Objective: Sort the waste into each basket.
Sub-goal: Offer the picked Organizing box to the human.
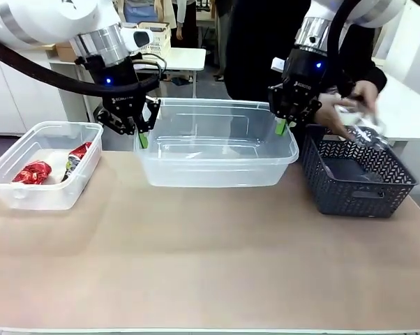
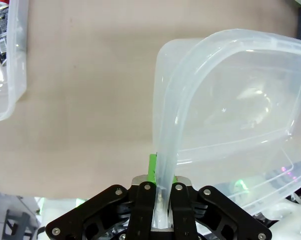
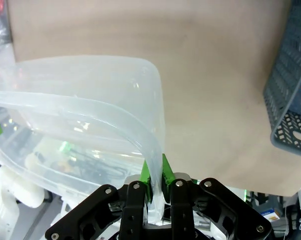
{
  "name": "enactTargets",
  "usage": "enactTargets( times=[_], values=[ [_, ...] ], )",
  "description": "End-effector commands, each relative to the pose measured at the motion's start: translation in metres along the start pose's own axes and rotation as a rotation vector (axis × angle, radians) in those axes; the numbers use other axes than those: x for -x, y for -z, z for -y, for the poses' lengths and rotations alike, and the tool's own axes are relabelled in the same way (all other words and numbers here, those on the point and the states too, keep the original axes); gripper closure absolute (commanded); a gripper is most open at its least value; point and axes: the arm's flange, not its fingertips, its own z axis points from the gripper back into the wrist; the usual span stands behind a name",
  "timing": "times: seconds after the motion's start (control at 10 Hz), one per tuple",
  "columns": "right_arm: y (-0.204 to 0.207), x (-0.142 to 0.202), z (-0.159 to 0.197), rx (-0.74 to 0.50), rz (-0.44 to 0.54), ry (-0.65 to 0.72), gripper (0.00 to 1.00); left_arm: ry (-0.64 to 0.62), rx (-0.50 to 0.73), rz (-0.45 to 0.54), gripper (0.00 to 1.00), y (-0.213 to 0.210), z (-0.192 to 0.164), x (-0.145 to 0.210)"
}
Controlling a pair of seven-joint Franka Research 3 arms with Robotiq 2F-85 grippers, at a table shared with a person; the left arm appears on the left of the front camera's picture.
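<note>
A large clear tub (image 1: 217, 150) hangs in my grippers over the table's back edge with nothing in it. My left gripper (image 1: 141, 136) is shut on its left rim, and the left wrist view has the rim (image 2: 165, 150) running between the gripper (image 2: 160, 195) fingers. My right gripper (image 1: 282, 125) is shut on the right rim, clamped between green pads (image 3: 149, 175) in the right wrist view. A smaller clear tub (image 1: 28, 192) at the left holds a crushed red can (image 1: 33, 172) and a darker red-topped can (image 1: 77, 155). A person's hands hold a clear plastic bottle (image 1: 367, 129) at the far right.
A dark slate-blue lattice basket (image 1: 356, 185) sits at the right, close to the big tub's right end, beneath the person's hands (image 1: 335, 115). It also shows as the lattice basket (image 3: 293, 90) beside my right gripper. Bare tabletop (image 1: 210, 258) spreads along the front.
</note>
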Motion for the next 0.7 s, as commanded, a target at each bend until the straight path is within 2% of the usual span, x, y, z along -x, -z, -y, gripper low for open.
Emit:
enactTargets(
  times=[0.0, 0.6],
  values=[
    [0.0018, 0.0016, -0.0026, -0.008, 0.021, -0.014, 0.93, -0.004, 0.002, 0.01, 0.96, -0.0027, 0.0015, 0.0017],
    [0.0018, 0.0016, -0.0026, -0.008, 0.021, -0.014, 0.93, -0.004, 0.002, 0.01, 0.96, -0.0027, 0.0015, 0.0017]
  ],
)
